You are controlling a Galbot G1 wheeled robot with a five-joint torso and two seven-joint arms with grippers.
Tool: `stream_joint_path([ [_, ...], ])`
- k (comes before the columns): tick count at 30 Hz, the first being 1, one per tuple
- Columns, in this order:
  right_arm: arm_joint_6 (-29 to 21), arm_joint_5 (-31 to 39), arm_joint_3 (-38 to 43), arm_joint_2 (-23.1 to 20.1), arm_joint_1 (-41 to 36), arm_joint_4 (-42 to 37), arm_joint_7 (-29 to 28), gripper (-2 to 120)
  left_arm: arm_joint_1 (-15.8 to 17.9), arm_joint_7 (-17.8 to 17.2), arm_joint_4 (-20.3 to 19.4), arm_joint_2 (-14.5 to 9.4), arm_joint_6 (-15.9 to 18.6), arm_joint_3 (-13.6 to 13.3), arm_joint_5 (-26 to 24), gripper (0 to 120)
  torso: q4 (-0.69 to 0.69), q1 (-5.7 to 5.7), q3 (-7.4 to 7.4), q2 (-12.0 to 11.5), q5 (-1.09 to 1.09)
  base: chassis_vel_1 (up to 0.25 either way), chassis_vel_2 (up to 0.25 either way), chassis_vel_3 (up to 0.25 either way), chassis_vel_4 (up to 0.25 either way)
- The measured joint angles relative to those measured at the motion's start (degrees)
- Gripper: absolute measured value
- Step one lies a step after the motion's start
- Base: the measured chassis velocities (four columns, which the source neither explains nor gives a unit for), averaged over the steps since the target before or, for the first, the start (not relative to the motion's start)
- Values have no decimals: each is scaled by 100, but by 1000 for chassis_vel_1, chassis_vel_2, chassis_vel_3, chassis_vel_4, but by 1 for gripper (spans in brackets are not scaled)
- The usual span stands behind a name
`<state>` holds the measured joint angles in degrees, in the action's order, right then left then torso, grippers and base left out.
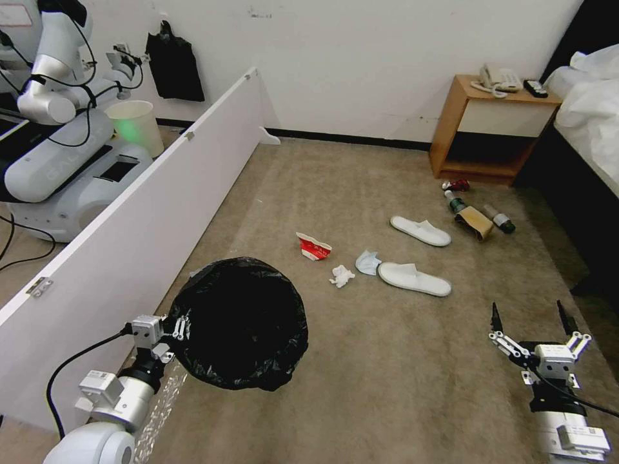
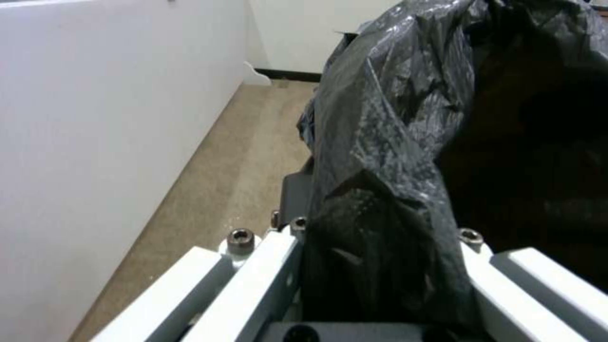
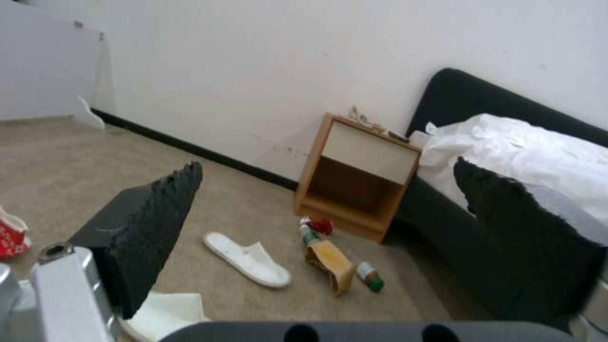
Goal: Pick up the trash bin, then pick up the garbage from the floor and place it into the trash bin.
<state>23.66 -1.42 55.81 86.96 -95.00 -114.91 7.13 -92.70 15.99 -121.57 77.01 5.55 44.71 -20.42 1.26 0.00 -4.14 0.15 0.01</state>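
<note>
At lower left, trash bin (image 1: 242, 322) pinched by left gripper (image 1: 169, 332); right gripper (image 1: 532, 330) spread wide, aimed toward garbage (image 1: 414, 278) for first pickup.

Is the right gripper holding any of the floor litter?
No. In the head view the right gripper hangs open and empty above bare carpet, short of the two white slippers and the crushed red-white paper carton.

We saw the right pincer (image 3: 329, 237) with its two black fingers (image 3: 149, 232) spread wide above the carpet. Beyond them lay a white slipper (image 3: 247, 260), a brown paper bag (image 3: 330, 263), a green-capped bottle (image 3: 369, 277) and a red can (image 3: 322, 225), near the wooden nightstand (image 3: 358, 178) beside the bed (image 3: 538, 156).
</note>
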Motion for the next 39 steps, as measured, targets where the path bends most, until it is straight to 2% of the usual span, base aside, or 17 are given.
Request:
stream_joint_path([
  [39, -47, 152, -21, -119, 23, 82, -20, 100, 11, -42, 104, 127, -53, 35, 10, 4, 1, 0, -1, 0, -1, -119, 116, 120, -120],
])
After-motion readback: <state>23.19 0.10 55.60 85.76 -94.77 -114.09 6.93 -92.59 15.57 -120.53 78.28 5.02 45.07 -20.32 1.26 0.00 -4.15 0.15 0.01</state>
